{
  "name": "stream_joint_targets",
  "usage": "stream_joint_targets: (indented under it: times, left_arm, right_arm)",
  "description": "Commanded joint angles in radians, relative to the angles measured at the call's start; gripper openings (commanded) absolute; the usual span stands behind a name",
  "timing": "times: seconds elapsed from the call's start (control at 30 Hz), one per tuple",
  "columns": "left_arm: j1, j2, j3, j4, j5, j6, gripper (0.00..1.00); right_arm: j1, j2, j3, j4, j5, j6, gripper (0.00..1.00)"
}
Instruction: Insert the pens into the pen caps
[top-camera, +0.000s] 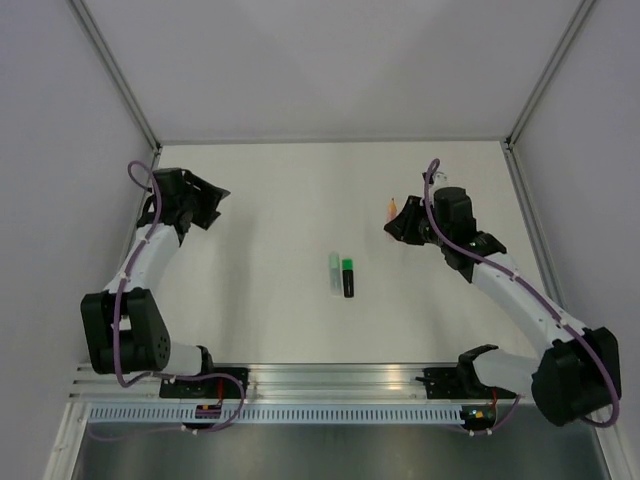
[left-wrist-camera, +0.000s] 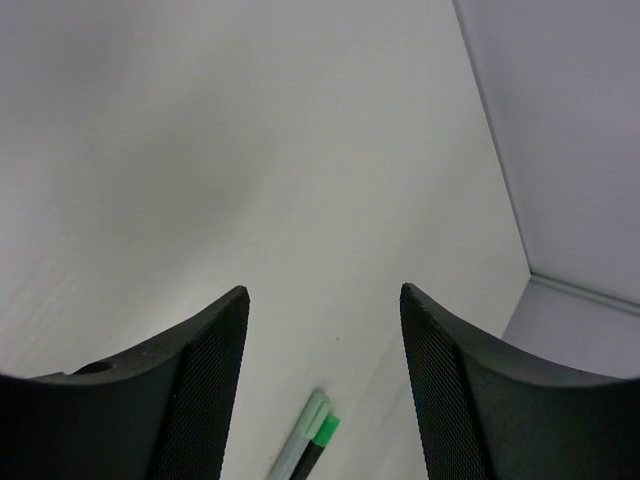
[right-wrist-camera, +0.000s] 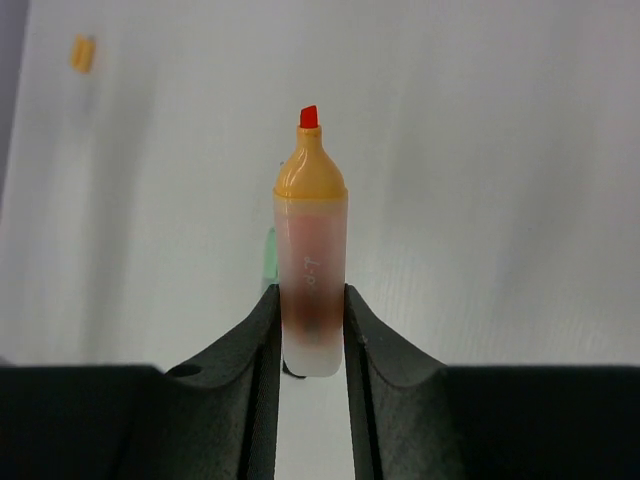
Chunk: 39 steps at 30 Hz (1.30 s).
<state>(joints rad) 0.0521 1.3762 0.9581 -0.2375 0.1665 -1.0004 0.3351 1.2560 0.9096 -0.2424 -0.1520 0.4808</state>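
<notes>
My right pincer (right-wrist-camera: 310, 300) is clenched on the orange pen (right-wrist-camera: 311, 260). It grips the lower barrel, so the bare tip points ahead, free to enter a cap. The orange cap (right-wrist-camera: 83, 53) lies on the table (top-camera: 270, 200), well apart from that tip. My left pincer (left-wrist-camera: 322, 292) hangs released, holding nothing. The mint pen (top-camera: 334, 272) and black pen (top-camera: 348, 280) lie side by side at mid-table, out of my way.

Orange pen (right-wrist-camera: 311, 280) uncapped, mint pen (top-camera: 334, 270), black pen (top-camera: 348, 282)
</notes>
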Motion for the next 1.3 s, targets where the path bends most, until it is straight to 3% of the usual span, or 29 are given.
stream_joint_targets:
  times: [0.0, 0.03, 0.07, 0.17, 0.23, 0.33, 0.57, 0.83, 0.97, 1.1, 1.27]
  left_arm:
    - [0.029, 0.078, 0.167, -0.057, -0.062, 0.125, 0.68]
    - [0.029, 0.105, 0.221, -0.069, -0.082, 0.285, 0.68]
    - [0.028, 0.166, 0.314, -0.124, -0.154, 0.333, 0.68]
    - [0.064, 0.295, 0.472, -0.287, -0.304, 0.292, 0.70]
    - [0.068, 0.343, 0.516, -0.306, -0.282, 0.319, 0.69]
    - [0.068, 0.405, 0.547, -0.195, -0.125, 0.562, 0.64]
    - [0.065, 0.546, 0.599, -0.206, -0.078, 0.859, 0.61]
    - [0.066, 0.635, 0.613, -0.211, -0.197, 1.117, 0.61]
    - [0.066, 0.693, 0.652, -0.215, -0.171, 1.175, 0.61]
    - [0.068, 0.796, 0.769, -0.340, -0.160, 1.201, 0.60]
    - [0.066, 0.831, 0.801, -0.327, -0.162, 1.215, 0.59]
  right_arm:
    - [0.021, -0.167, -0.119, 0.144, -0.173, 0.058, 0.00]
    - [0.028, -0.196, -0.136, 0.143, -0.182, 0.055, 0.00]
    - [0.030, -0.222, -0.165, 0.144, -0.198, 0.053, 0.00]
    - [0.030, -0.312, -0.239, 0.213, -0.264, 0.097, 0.00]
    - [0.035, -0.354, -0.264, 0.288, -0.317, 0.134, 0.00]
    - [0.038, -0.379, -0.268, 0.287, -0.379, 0.145, 0.00]
    - [0.038, -0.431, -0.282, 0.311, -0.426, 0.162, 0.00]
    - [0.038, -0.458, -0.288, 0.307, -0.437, 0.163, 0.00]
    - [0.038, -0.472, -0.288, 0.305, -0.434, 0.162, 0.00]
    - [0.038, -0.478, -0.287, 0.302, -0.431, 0.157, 0.00]
    - [0.038, -0.483, -0.288, 0.304, -0.429, 0.162, 0.00]
